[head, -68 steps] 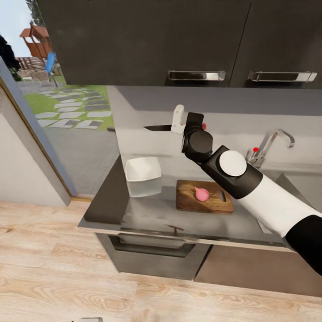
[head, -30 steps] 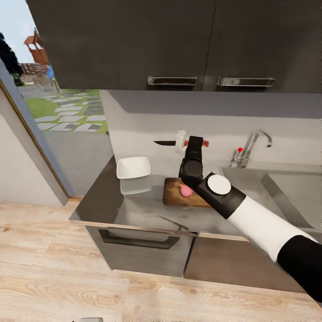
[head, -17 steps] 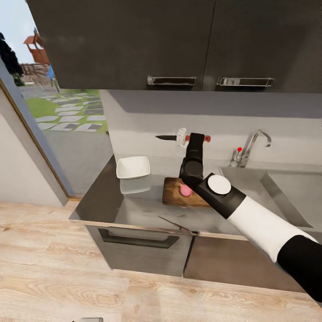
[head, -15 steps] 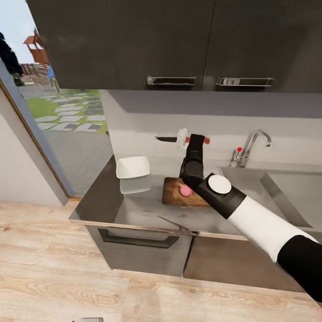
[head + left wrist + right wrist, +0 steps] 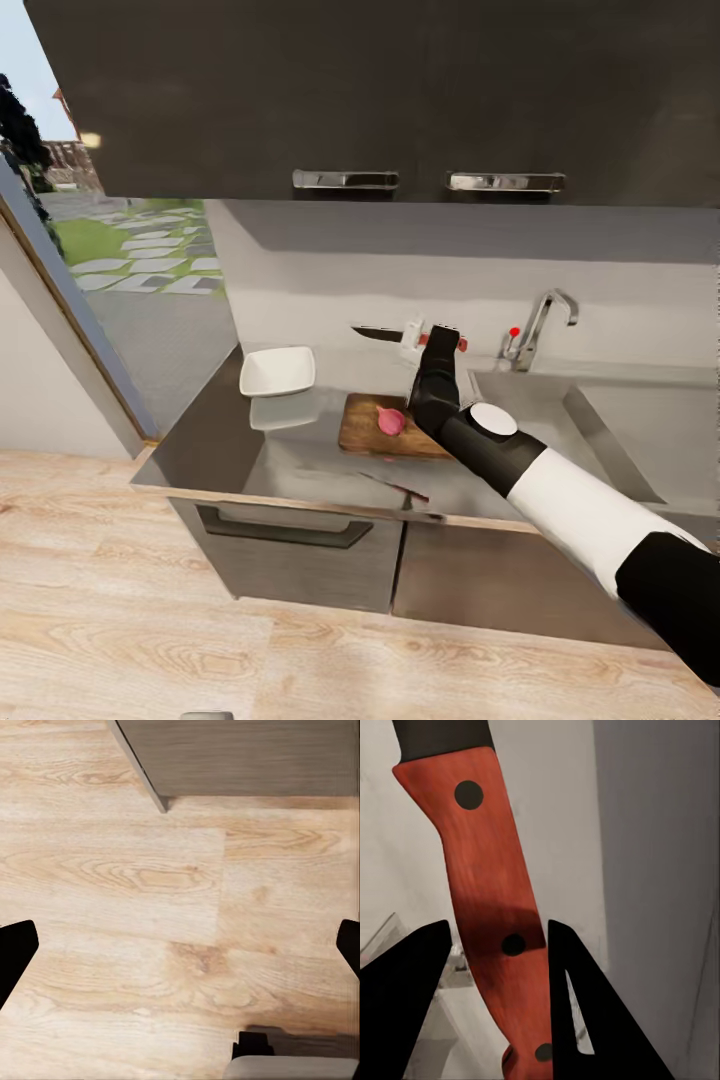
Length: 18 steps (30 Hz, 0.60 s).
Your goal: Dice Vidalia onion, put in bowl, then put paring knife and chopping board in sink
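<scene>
Right gripper (image 5: 418, 338): up in the air above the worktop (image 5: 300, 460), clamped on the knife (image 5: 400, 336).
Knife: its red handle (image 5: 499, 915) sits between the two dark fingers (image 5: 405, 997); the dark blade sticks out flat toward the window side.
Onion (image 5: 391, 421): whole and pink, lying on the board (image 5: 360, 435).
Board: flat on the worktop, between the bowl (image 5: 277, 371) and the sink (image 5: 610, 440).
Bowl: white, near the worktop's far left end.
Left gripper (image 5: 180, 952): low over the wood floor (image 5: 150, 885); its tips sit far apart, so it looks open.
</scene>
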Available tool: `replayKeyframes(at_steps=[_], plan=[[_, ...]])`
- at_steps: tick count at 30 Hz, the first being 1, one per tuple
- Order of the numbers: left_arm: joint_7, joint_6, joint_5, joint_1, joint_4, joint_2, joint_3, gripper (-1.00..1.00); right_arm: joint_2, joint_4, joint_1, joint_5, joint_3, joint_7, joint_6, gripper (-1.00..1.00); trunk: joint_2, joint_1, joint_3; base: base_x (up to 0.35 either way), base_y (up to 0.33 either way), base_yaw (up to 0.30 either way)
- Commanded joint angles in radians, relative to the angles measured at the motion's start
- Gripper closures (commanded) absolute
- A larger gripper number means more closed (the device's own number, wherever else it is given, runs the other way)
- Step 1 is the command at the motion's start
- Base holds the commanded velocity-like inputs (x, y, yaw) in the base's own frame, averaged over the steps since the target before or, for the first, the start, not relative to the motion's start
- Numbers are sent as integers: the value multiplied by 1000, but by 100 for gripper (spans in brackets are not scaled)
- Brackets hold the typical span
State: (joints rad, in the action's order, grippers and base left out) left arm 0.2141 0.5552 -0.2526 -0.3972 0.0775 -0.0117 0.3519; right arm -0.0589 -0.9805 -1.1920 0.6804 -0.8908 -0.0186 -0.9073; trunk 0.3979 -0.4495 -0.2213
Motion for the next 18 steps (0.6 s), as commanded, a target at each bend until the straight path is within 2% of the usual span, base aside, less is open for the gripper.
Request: replayKeyframes(at_steps=[1,5,9,15,18], plan=[[2,4,-5,-2,4,1,9,-100,0,0,0,-11,-5,-7,-3,100,2,0,-2,-38,-130,0],[2,2,-5,-2,4,1,9,-100,6,0,2,-29,-5,-49,0,100,2,0,-2,-14,-50,0],[-10,2,-5,-2,4,1,9,-100,34,0,3,-36,-5,-104,1,100,2,0,-2,-3,-11,0],[-23,2,-6,-2,4,-1,9,-100,65,2,20,-37,-7,-121,0,100,2,0,-2,0,-2,0],[-24,2,-5,-2,4,-1,9,-100,74,17,65,-35,-20,-199,1,100,2,0,-2,-57,-113,0]])
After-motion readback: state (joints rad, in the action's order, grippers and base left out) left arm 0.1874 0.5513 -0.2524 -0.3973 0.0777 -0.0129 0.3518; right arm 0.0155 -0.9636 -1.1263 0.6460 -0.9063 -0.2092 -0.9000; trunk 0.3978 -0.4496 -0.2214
